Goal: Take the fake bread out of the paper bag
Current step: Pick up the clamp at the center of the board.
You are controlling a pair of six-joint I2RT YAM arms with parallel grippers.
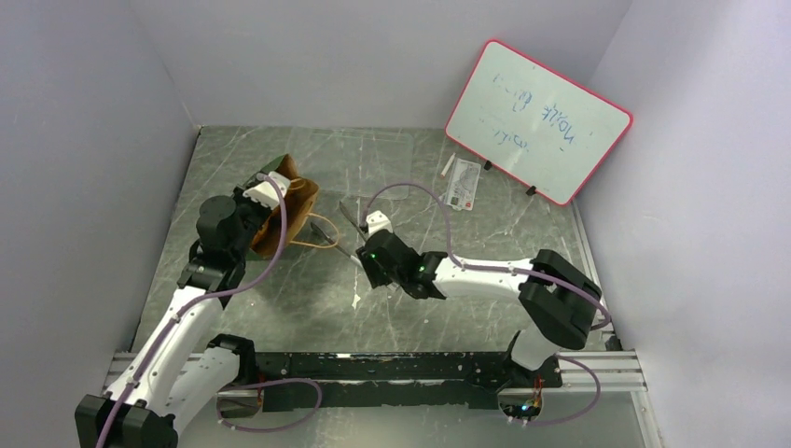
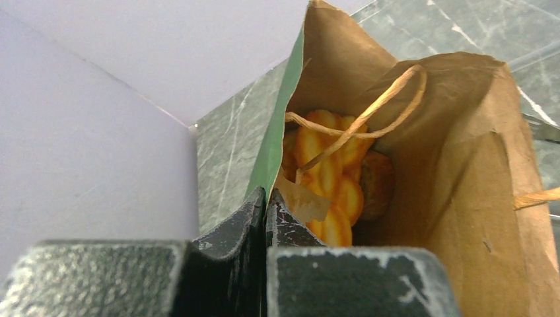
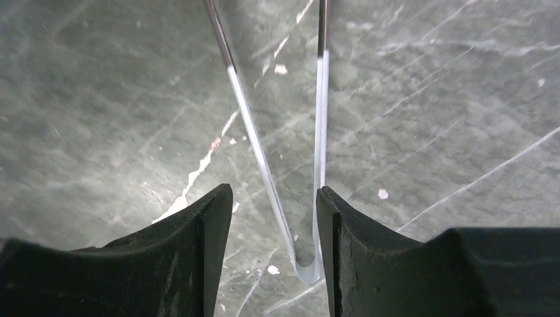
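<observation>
Top view: paper bag (image 1: pixel 291 207), green outside and brown inside, at the left of the marbled table (image 1: pixel 308 313), the left gripper (image 1: pixel 270 201) at its mouth; right gripper (image 1: pixel 364 257) mid-table at metal tongs (image 1: pixel 349 222); whiteboard (image 1: pixel 536 121) leaning at the back. Left wrist view: fingers (image 2: pixel 231 228) pinched together on the bag's green wall at the rim; fake bread (image 2: pixel 327 172), orange and tan, deep inside the bag behind a tan cord handle (image 2: pixel 376 109). Right wrist view: fingers (image 3: pixel 198 244) apart, one on either side of the tongs' bent end.

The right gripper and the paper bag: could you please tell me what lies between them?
In the top view, metal tongs reach from the right gripper toward the paper bag, beside the bag's looped cord handle.
</observation>
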